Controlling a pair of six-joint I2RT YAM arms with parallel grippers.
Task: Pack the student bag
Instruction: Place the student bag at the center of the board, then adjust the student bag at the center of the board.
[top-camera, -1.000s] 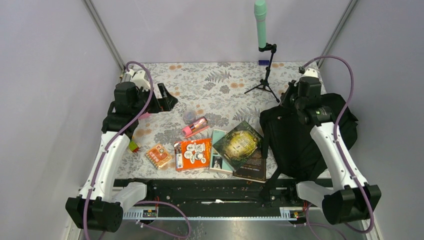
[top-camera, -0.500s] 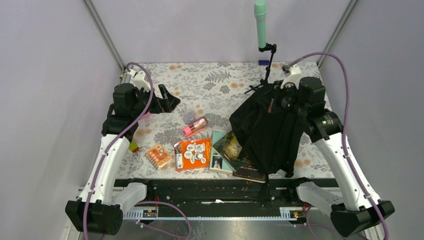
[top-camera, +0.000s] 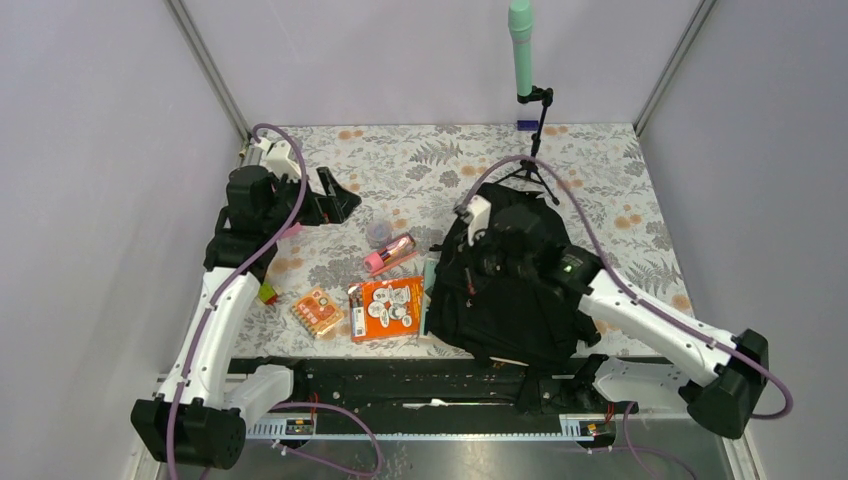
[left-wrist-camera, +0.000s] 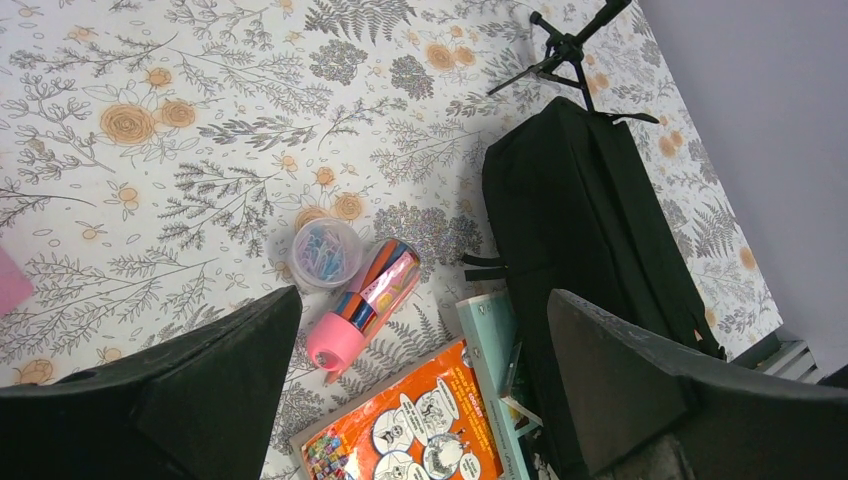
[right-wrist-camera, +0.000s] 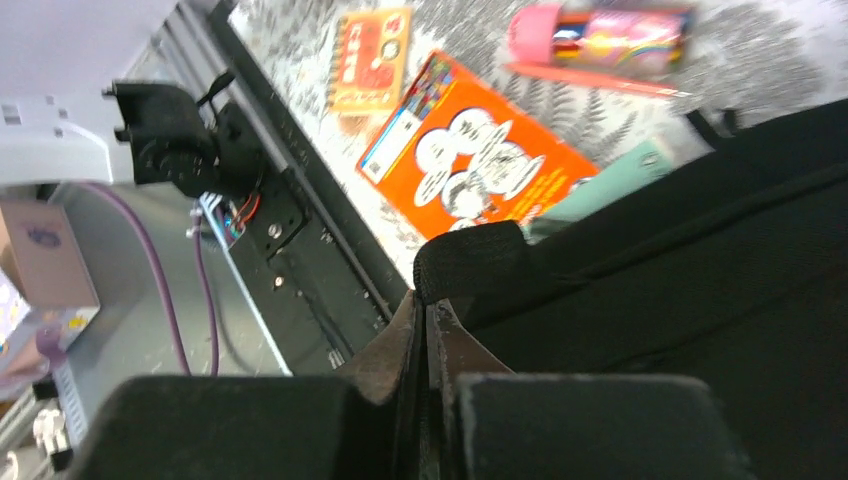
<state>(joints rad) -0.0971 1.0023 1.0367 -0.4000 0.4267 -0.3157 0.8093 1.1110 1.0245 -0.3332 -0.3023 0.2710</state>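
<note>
Holding the bag (top-camera: 510, 310) by a black strap (right-wrist-camera: 470, 265) pinched tight in my right claw (right-wrist-camera: 428, 330); my left claw (top-camera: 337, 197) hangs spread wide over the far-left of the table (top-camera: 620, 190). The bag lies by the near edge, right of centre, long axis running far to near; I can't tell which end is the top. Nothing looks packed yet: orange book (top-camera: 388, 308), pencil case (top-camera: 390, 253) and small box (top-camera: 318, 311) lie outside.

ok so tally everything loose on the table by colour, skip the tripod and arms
black: 1, student bag
orange: 2, big flat pack, small pack
pink: 3, tube, scrap, thin stick
teal: 1, book
clear: 1, tub of clips
green and red: 1, small block
total: 9, not counting anything the bag covers
</note>
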